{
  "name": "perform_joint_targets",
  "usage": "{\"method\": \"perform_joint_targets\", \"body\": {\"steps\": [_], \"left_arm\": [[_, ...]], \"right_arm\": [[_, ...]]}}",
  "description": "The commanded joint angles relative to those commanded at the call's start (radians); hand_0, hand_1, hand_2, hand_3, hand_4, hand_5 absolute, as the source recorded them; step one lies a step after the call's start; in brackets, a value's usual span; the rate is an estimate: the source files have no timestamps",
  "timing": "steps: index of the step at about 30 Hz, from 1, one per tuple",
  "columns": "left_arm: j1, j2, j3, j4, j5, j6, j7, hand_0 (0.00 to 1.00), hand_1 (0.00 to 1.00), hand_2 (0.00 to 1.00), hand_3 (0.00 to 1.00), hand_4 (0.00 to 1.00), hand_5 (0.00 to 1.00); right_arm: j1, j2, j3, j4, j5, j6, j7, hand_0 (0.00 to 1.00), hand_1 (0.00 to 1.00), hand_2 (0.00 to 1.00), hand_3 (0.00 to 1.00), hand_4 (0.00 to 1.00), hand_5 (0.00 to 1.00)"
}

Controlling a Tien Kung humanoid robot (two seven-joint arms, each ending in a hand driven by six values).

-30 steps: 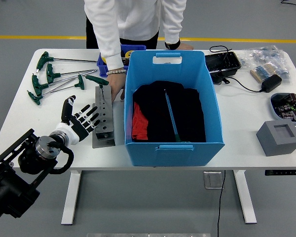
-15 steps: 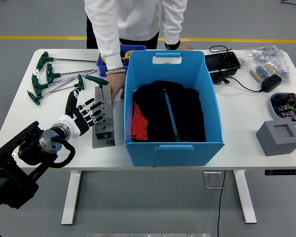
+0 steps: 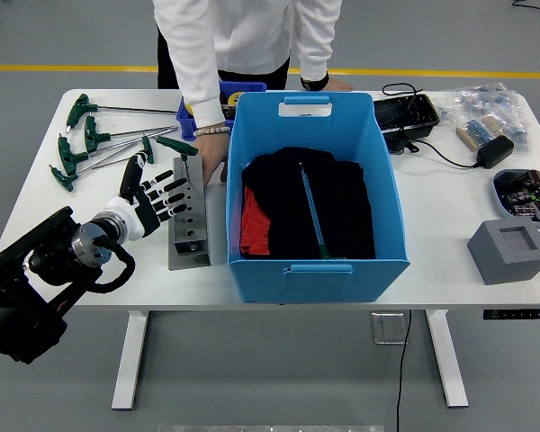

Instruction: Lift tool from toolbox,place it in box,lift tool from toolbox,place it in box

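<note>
A grey metal tool holder block lies on the white table left of the big blue box. One green-handled T-wrench stands at the block's far end. My left hand is open, fingers spread, hovering at the block's left side. Several more green-handled T-wrenches lie on the table at the far left. Inside the blue box a long blue-green tool lies on black and red cloth. A person's hand rests on the table by the block's far end. My right hand is out of view.
A small blue bin sits behind the box. A black tray, cables, a bag of parts, a power adapter and a grey foam block lie on the right. The person stands at the far edge.
My left hand has moved forward and up along the table toward the far end of the grey block. The person and the box have not moved.
</note>
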Motion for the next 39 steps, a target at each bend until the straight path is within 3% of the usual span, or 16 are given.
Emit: {"method": "perform_joint_targets", "body": {"steps": [25, 39], "left_arm": [[-0.072, -0.003, 0.054, 0.053, -0.043, -0.020, -0.008, 0.215, 0.277, 0.534, 0.855, 0.775, 0.998], [-0.098, -0.016, 0.067, 0.082, -0.043, -0.027, -0.010, 0.216, 0.276, 0.535, 0.848, 0.775, 0.998]], "right_arm": [[-0.001, -0.002, -0.095, 0.000, 0.072, 0.001, 0.011, 0.580, 0.648, 0.766, 0.639, 0.786, 0.752], [0.005, -0.004, -0.084, 0.000, 0.059, 0.001, 0.010, 0.580, 0.648, 0.767, 0.640, 0.786, 0.752]]}}
